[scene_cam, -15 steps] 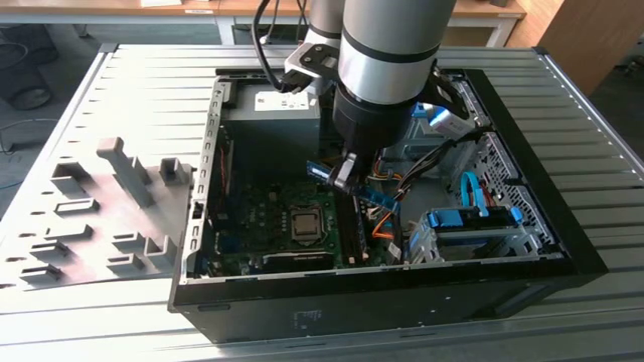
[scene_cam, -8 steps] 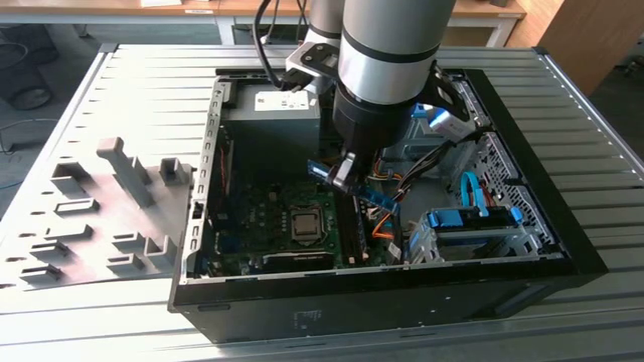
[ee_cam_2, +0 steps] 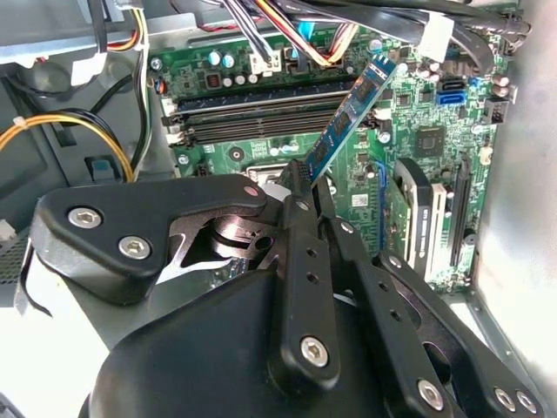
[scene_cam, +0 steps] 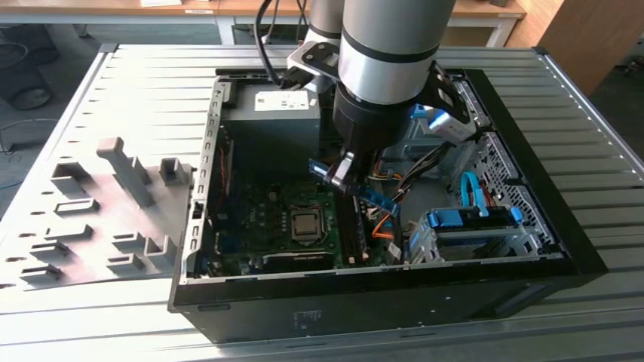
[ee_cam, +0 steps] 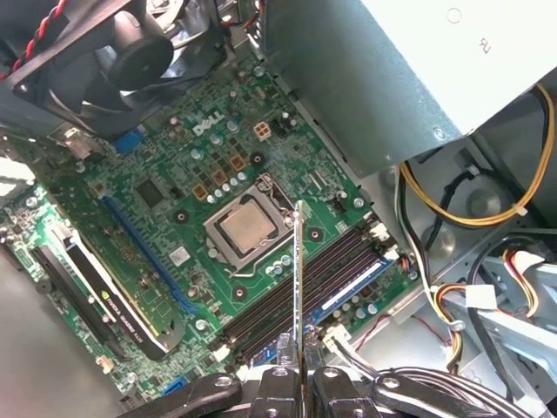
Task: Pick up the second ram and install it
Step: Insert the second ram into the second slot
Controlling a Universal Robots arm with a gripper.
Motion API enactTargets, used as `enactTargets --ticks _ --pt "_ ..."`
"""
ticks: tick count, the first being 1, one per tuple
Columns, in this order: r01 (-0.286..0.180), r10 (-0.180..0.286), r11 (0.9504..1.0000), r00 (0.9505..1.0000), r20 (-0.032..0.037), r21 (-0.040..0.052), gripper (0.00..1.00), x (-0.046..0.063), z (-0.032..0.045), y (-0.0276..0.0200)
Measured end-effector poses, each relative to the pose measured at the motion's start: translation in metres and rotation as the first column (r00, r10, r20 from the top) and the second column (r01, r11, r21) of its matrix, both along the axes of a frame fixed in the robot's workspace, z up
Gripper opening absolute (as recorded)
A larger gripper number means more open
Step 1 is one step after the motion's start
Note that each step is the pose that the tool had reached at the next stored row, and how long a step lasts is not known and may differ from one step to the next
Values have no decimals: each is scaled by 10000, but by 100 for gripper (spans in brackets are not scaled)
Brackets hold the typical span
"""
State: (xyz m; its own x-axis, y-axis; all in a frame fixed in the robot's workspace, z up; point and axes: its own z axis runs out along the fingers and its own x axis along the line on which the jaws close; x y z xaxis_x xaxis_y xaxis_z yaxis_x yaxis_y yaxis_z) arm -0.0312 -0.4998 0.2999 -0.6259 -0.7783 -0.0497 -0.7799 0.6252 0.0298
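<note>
tool (ee_cam: 301, 361) grips the second ram (ee_cam: 298, 261) tight partway along its length, tilted above the memory slots (ee_cam: 348, 261); a skewed descent could jam it.

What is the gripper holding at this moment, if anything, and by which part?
The gripper pinches the second ram by its flat faces partway along its length; both ends jut out.
</note>
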Motion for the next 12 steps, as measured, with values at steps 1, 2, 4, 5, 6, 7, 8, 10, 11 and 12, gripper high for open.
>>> enactTargets --ticks 1,2,4,5,6,7,8,10,11,12 --pt "47 -47 10000 10000 0 0 14 0 0 0" --pt "91 -91 10000 10000 0 0 14 0 0 0" --pt "179 -179 9998 9998 0 0 14 0 0 0" --pt "222 -222 9998 9998 0 0 14 0 -1 0" --pt "268 -268 9996 9996 0 0 14 0 -1 0" --pt "317 -317 9995 9995 0 0 14 0 -1 0" --pt "365 -365 9993 9993 0 0 14 0 -1 0" --pt "484 -484 9988 9988 0 -1 14 0 -1 0" --pt "562 -562 9984 9984 0 -1 14 0 -1 0" --pt "664 -664 9978 9978 1 -1 14 0 -1 0"
